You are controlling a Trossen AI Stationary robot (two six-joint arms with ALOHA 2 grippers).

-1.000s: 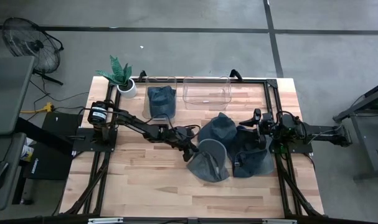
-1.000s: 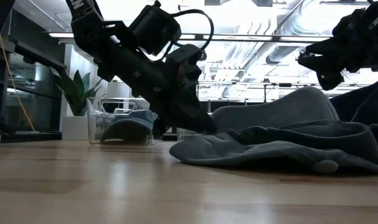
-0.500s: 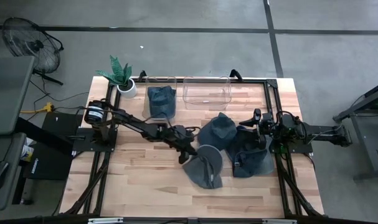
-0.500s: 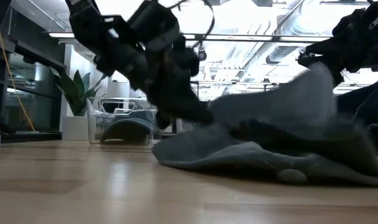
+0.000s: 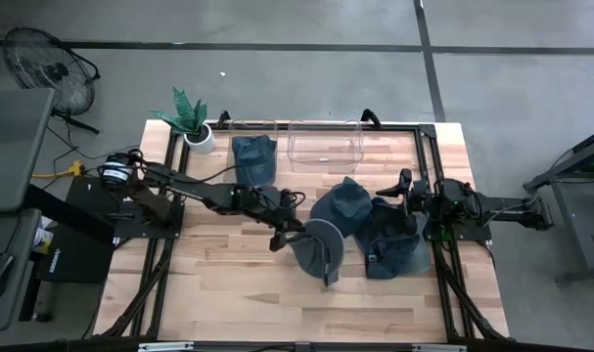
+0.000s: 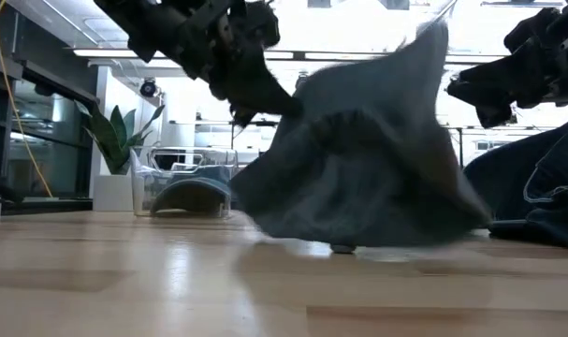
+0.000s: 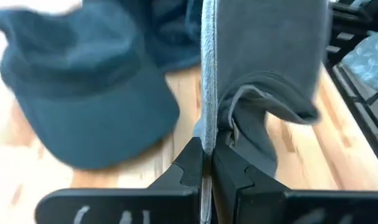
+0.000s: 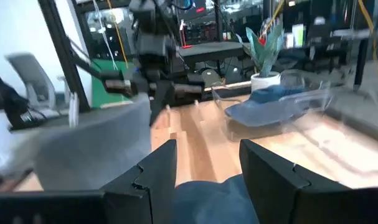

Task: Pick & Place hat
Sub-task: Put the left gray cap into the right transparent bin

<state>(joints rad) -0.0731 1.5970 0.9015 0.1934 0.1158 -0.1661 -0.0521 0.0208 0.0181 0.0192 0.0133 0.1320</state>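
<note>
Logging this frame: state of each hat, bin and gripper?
left gripper: shut on grey hat's brim
grey hat: lifted, hanging, low edge near table
right gripper: open, empty, waiting above the pile
hat pile: lying on table
left bin: holds one hat
right bin: empty

Hat (image 5: 321, 249) – matt grey cloth; table (image 5: 218, 284) – pale wood.

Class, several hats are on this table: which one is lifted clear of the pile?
The grey hat, pinched by its brim in the left claw; the other hats lie loose or in a bin.
</note>
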